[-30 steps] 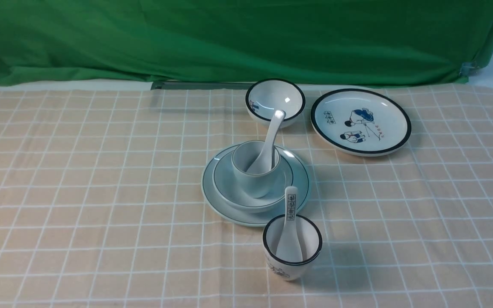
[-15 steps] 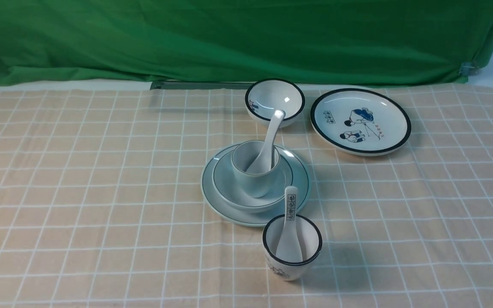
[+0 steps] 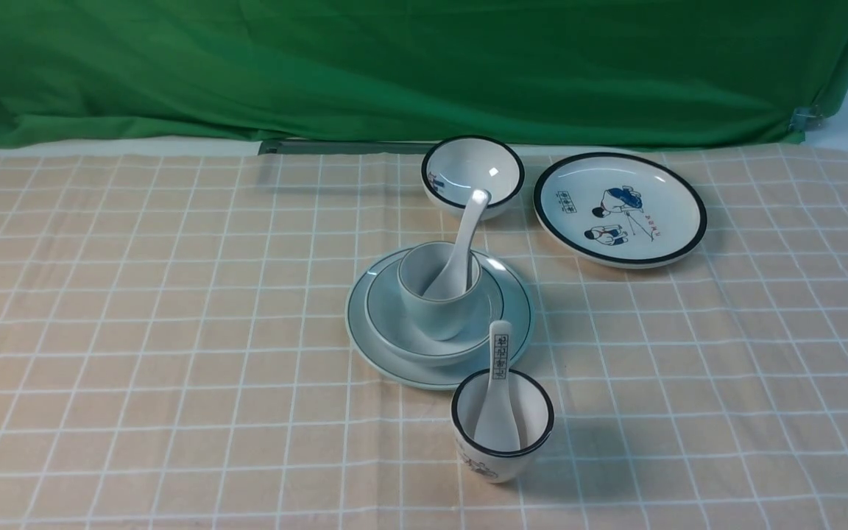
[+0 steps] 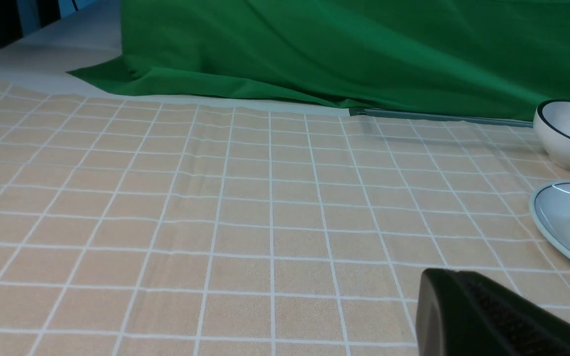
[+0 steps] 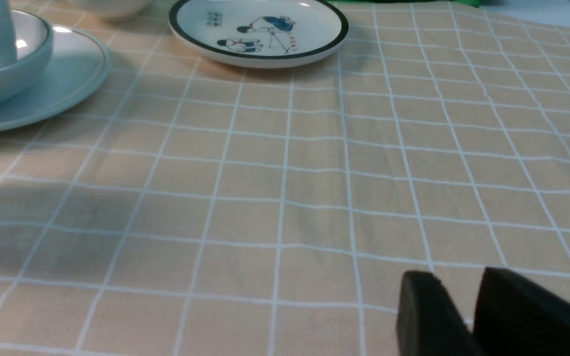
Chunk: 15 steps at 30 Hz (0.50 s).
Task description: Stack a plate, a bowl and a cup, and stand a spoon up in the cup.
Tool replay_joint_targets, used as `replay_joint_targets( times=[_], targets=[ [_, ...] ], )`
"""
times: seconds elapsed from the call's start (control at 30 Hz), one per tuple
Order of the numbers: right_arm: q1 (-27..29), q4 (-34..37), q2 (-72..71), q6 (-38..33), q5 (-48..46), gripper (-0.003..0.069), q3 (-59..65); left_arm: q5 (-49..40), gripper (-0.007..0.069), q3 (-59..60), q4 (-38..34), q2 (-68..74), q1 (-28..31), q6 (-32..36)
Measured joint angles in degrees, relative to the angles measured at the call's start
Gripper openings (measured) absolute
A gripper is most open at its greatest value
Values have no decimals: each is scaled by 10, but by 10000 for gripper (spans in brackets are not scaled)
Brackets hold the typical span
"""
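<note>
You're looking at a finished-looking stack: the spoon [image 3: 461,246] is standing bowl-down in the cup [image 3: 439,291], handle leaning up and away toward the far side; the cup is sitting in the bowl [image 3: 394,320], and the bowl is resting on the plate [image 3: 365,342], mid-table. All four steps are reading as done, nothing seems left but confirming and parking the arms. Distractors are sitting untouched: black-rimmed cup [image 3: 503,434] with the lettered spoon [image 3: 499,397] just in front of the stack, black-rimmed bowl [image 3: 473,175] behind it, cartoon plate [image 3: 620,208] to the back right. Your left gripper [image 4: 493,316] is sitting closed, holding nothing, low over bare cloth, well left of the stack. Your right gripper [image 5: 468,311] is showing a narrow gap between its fingers [image 5: 423,311], so slightly parted, empty, over the tablecloth [image 3: 137,294] well right of the stack. Neither is touching any dish.
</note>
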<state>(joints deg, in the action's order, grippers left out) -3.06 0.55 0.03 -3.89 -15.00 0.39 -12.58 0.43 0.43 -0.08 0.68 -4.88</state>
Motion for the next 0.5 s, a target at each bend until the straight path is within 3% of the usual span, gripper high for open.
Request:
replay_joint_targets(
  times=[0.5],
  targets=[
    [0,0,0,0,0,217,0,0,7,0,0,0,0,0]
  ],
)
